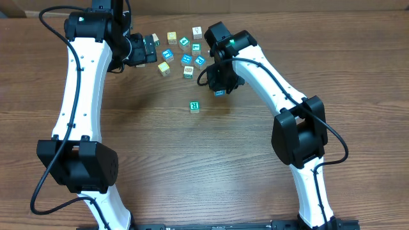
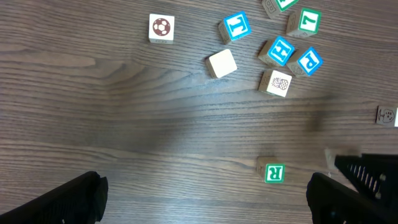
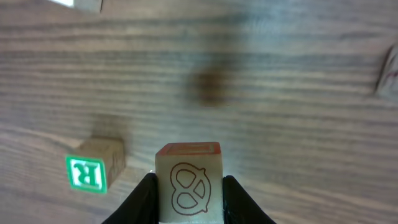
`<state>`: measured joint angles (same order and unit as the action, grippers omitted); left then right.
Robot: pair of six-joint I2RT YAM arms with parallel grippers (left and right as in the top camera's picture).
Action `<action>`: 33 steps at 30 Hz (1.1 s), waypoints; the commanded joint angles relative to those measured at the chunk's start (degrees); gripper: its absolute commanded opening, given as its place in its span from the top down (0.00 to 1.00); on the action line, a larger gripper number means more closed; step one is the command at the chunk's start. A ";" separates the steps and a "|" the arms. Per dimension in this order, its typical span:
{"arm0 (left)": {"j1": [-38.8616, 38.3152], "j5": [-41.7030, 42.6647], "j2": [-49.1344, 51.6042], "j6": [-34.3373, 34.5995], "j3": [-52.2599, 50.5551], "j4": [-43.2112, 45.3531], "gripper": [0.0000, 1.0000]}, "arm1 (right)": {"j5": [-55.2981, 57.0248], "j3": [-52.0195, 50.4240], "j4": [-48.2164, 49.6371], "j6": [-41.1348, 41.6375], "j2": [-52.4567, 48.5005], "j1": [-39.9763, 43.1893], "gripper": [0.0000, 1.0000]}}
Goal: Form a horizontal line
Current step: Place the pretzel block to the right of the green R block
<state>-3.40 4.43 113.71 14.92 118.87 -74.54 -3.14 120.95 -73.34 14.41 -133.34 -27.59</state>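
While the left gripper (image 2: 204, 190) just hangs over the table (image 2: 93, 124) with its fingers (image 2: 62, 199) spread wide and nothing between them, the right gripper (image 3: 188, 186) is the busy one. It's pinched tight on the pretzel block (image 3: 188, 177), a plain wooden cube with a pretzel outline on the face toward the wrist camera and a reddish top. That cube is lifted well clear of the wood.

Right next to it, on its left in the right wrist view, is the R block (image 3: 87, 172) with its green letter. It's near the held one but not touching, and it sits alone near the middle of the table.

Everything else is a loose bunch farther back, nothing lined up. From the left wrist camera I can make out a soccer-ball block (image 2: 161, 28) off on its own, a blank block (image 2: 222, 63), a blue T block (image 2: 236, 26), a blue H block (image 2: 280, 51), a blue P block (image 2: 309, 61), a green 7 block (image 2: 309, 20) and a patterned block (image 2: 278, 83). The H, P and patterned ones are crowded close together. One more cube peeks in at the right edge, too cut off to read.
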 commanded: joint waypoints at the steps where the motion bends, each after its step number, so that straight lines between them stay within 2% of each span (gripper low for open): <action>1: -0.37 -0.39 0.28 0.55 0.37 0.00 0.00 | -2.08 -1.31 -0.04 1.77 2.16 -1.11 0.74; 10: -0.37 -0.39 0.28 0.55 0.37 0.00 0.00 | -1.73 -2.14 0.00 4.92 2.16 -3.61 0.74; 14: -0.37 -0.39 0.28 0.55 0.37 0.00 0.00 | 6.47 -2.60 -0.55 9.94 2.16 -5.55 0.74; 30: -0.37 -0.39 0.28 0.55 0.37 0.00 0.00 | 7.58 -9.25 7.30 10.01 2.05 -6.54 0.73; 33: -0.37 -0.39 0.28 0.55 0.37 0.00 0.00 | 7.58 -9.25 7.30 10.01 2.05 -6.54 0.63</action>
<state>-3.40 4.43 113.71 14.92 118.87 -74.56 3.51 112.05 -66.46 24.14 -133.34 -34.15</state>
